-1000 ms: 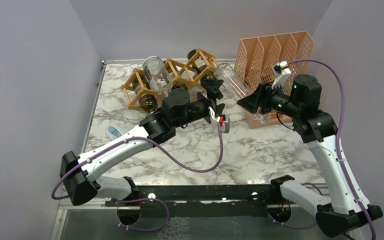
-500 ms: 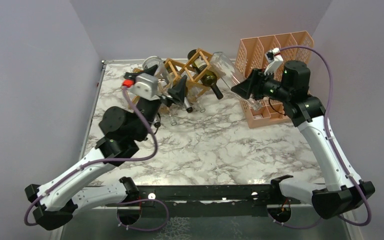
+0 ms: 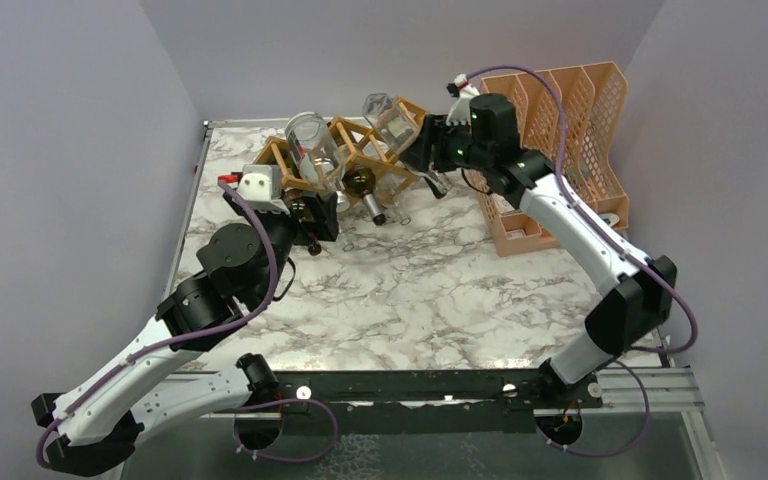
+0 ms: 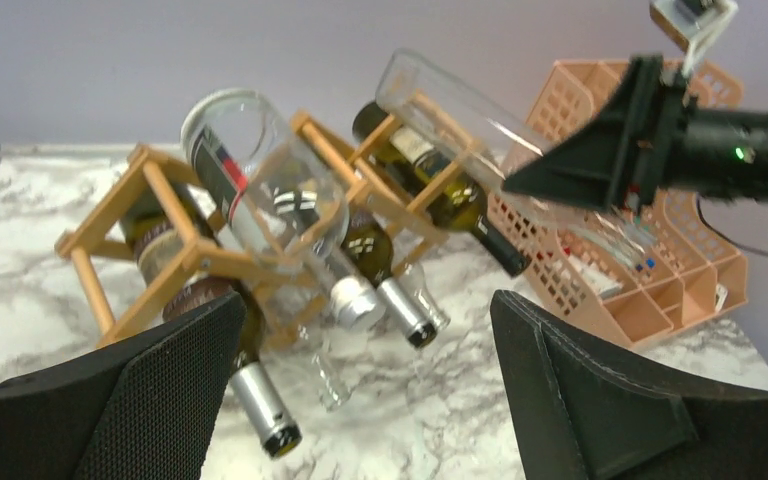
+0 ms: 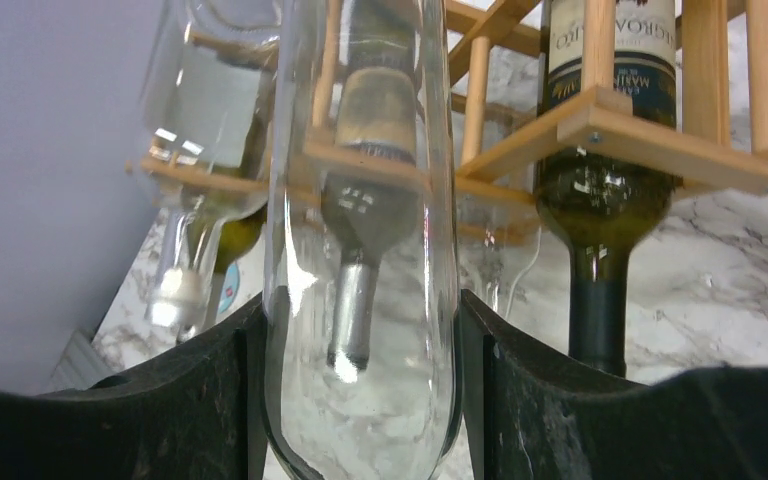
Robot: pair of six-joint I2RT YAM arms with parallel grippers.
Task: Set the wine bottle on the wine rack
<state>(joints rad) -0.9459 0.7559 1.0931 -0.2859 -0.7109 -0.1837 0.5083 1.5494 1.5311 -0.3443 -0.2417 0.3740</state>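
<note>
Black fingers [image 5: 205, 400] of the right gripper [image 5: 360, 320] are pressed in on both sides of the clear wine bottle [image 4: 450, 105], and the glass is clamped between them, filling the gap. The bottle is carried at a slant, base up and away from the wrist, with its neck end trailing back past the fingers over the marble table. Its base is poised over the top right cell of the wine rack [image 4: 173, 205]; whether glass and wood are touching cannot be told. Through the glass, in the right wrist view, the rack's sticks are seen. Just to the right a green bottle [image 5: 600, 230] is lodged in a cell, neck pointed down towards the marble table [image 3: 440, 290].

Over to the left gripper [image 4: 365, 300]: its jaws are spread wide and nothing is held between them. It is aimed at the rack from the near side, and a gap is seen between the two. Between its pads the rack's other load is framed. A labelled clear bottle [image 4: 260, 185] is laid high across the middle. Two dark bottles [image 4: 260, 400] with silver capsules are tucked into the lower cells, necks pointed towards the camera.
</note>
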